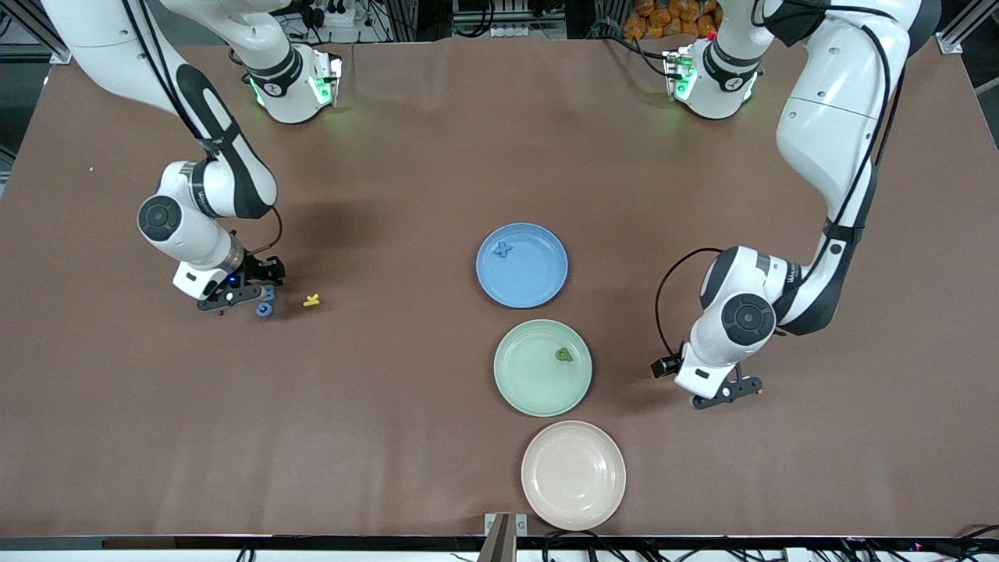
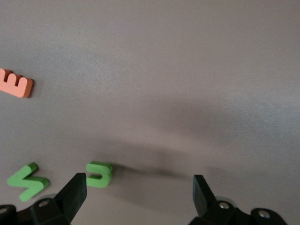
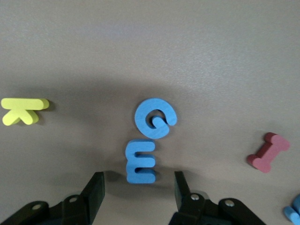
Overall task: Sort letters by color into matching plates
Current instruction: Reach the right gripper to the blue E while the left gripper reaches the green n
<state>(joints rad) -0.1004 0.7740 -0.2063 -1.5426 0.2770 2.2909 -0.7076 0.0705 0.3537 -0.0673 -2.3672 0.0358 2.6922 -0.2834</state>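
Sorting underway: blue plate (image 1: 521, 265) holds one blue letter (image 1: 503, 250), green plate (image 1: 542, 367) nearer the camera holds one green letter (image 1: 563, 355). Left gripper (image 1: 730, 393) moves low beside green plate, fingers apart, nothing held. Right gripper (image 3: 138, 192) is at the right arm's end, jaws part-closed astride blue E (image 3: 141, 161), not gripping yet; blue G (image 3: 155, 117) touches it. Best to centre on E alone, squeeze its edges, avoid dragging G. Another blue piece (image 3: 294, 212) is cut off.
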